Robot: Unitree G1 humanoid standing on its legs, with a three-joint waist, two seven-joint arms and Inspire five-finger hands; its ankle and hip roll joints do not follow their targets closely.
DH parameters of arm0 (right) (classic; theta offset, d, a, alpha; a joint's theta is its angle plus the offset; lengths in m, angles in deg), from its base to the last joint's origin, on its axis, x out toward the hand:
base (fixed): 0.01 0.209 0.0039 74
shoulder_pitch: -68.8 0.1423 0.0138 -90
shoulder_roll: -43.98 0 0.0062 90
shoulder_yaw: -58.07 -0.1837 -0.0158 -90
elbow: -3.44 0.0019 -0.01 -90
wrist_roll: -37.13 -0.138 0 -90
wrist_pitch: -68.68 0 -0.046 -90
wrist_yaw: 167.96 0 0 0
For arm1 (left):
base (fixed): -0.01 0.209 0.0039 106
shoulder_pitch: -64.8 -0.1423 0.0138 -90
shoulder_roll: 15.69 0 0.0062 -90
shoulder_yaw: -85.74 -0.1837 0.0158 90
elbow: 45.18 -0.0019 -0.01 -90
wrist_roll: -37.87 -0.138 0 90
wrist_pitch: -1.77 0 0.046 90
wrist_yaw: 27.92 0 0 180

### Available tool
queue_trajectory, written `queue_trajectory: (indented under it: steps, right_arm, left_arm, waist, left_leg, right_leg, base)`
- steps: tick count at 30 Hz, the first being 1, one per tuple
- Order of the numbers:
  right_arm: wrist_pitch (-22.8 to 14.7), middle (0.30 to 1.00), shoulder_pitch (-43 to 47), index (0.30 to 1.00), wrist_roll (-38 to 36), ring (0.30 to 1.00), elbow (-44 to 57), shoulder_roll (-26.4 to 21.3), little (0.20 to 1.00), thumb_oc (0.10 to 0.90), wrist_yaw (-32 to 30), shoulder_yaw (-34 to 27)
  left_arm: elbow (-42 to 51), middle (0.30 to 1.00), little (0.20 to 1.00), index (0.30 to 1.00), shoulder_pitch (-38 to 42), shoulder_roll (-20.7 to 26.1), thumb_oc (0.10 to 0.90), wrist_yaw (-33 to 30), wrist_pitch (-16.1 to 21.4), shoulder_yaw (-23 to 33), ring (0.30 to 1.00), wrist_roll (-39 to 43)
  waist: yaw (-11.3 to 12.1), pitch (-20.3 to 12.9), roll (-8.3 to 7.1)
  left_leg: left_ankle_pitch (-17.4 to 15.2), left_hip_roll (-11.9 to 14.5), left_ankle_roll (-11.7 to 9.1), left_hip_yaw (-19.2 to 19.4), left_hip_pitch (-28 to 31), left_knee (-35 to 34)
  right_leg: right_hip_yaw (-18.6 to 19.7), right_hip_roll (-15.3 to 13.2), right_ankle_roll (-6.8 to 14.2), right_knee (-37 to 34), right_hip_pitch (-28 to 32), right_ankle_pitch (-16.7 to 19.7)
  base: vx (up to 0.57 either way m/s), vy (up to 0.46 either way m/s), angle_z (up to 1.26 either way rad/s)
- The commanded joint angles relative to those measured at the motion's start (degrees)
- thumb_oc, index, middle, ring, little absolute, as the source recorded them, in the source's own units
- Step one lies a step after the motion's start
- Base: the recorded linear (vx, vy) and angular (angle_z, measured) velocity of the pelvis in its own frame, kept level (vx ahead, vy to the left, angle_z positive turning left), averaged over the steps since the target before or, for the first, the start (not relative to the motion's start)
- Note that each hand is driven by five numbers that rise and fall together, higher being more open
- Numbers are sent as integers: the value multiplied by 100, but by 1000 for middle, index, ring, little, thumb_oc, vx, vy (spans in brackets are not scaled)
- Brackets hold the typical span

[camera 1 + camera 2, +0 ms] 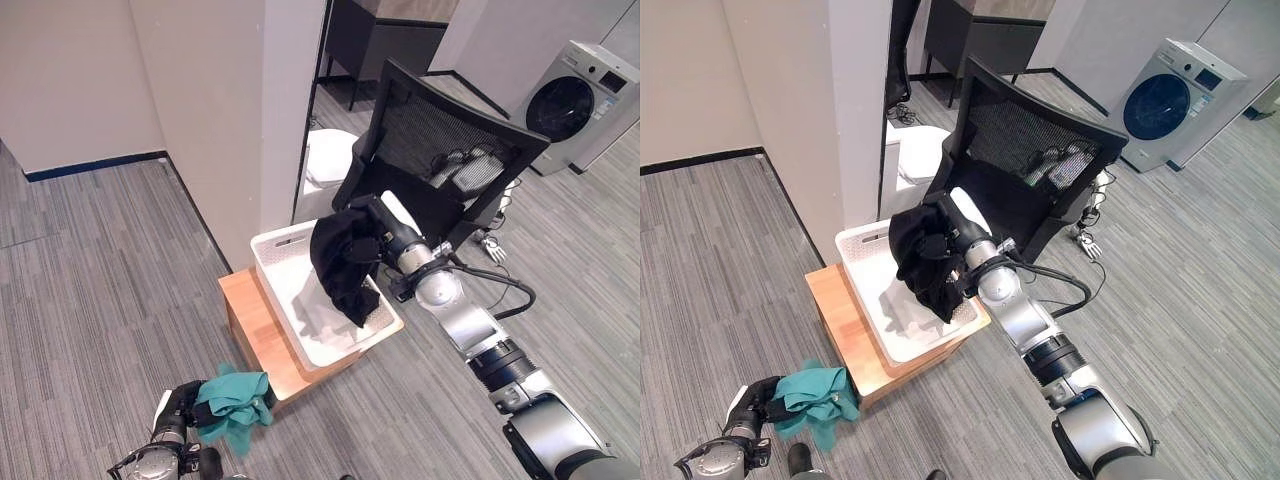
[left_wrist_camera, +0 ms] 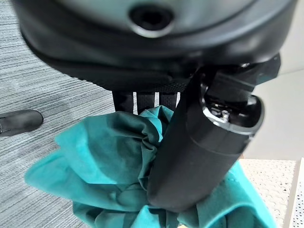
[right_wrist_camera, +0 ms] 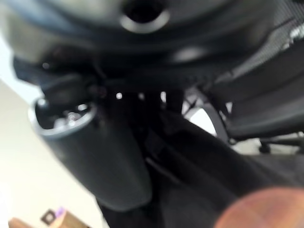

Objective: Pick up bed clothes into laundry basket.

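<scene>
Here the right robot hand [image 1: 385, 238] grips limp black cloth [image 1: 343, 262] over the perforated white basket [image 1: 283, 243], while the left robot hand [image 1: 180, 408] clutches crumpled teal cloth [image 1: 235, 403].

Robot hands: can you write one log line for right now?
right hand: holds black garment over white basket | left hand: holds teal garment | release: pending

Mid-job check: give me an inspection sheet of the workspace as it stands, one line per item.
Surface: grey carpet floor; low wooden stand under the basket.
Job's things: white laundry basket is empty; black garment hangs over it; teal garment held beside the stand.
Clutter: office chair close behind the basket.
Hands: right hand shut on black garment; left hand shut on teal garment.
Cables: loose ones on the floor by the office chair.
Surroundings: white pillar, washing machine.
</scene>
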Motion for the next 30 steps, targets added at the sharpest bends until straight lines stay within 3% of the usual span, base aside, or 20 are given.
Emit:
queue_trajectory:
  steps: [1,11,20,25,30]
  right_arm:
    - [-457,300,1024,300,-47,300,546,101,300,400,-206,-387]
    - [-517,300,1405,300,-32,300,1035,100,300,400,-155,-301]
    - [-703,300,1313,300,-204,300,2330,-36,300,400,-3,-416]
    - [-686,300,1300,300,-121,300,2025,-67,300,400,23,-328]
    - [-511,300,1233,300,-30,300,326,-471,300,400,-171,-326]
  left_arm:
    - [652,300,300,300,202,552,400,-68,269,168,300,61]
    - [747,300,300,300,129,466,400,-150,258,263,300,241]
    - [777,300,300,300,-1,279,400,-223,201,442,300,357]
    - [779,300,300,300,-37,253,400,-233,211,427,300,394]
    - [731,300,300,300,-18,388,400,-133,332,252,300,437]
  waist:
    - [134,-76,-516]
    - [192,-148,-546]
    - [96,-257,-493]
    - [95,-291,-456]
    - [180,-211,-405]
  left_leg:
    - [-924,181,68,-65,361,88]
    - [-942,249,53,-32,471,108]
    - [-957,312,33,1,609,122]
    - [-978,316,24,39,719,132]
    - [-942,308,7,32,703,131]
  right_leg:
    - [128,-429,230,204,-117,171]
    - [134,-384,187,253,-23,81]
    - [159,-324,145,301,49,-48]
    - [181,-300,118,330,112,-110]
    - [106,-309,131,318,145,-101]
  base:
    - [-6,-5,-3]
    - [-4,-3,-3]
    - [0,0,0]
    - [10,9,-8]
    - [4,1,1]
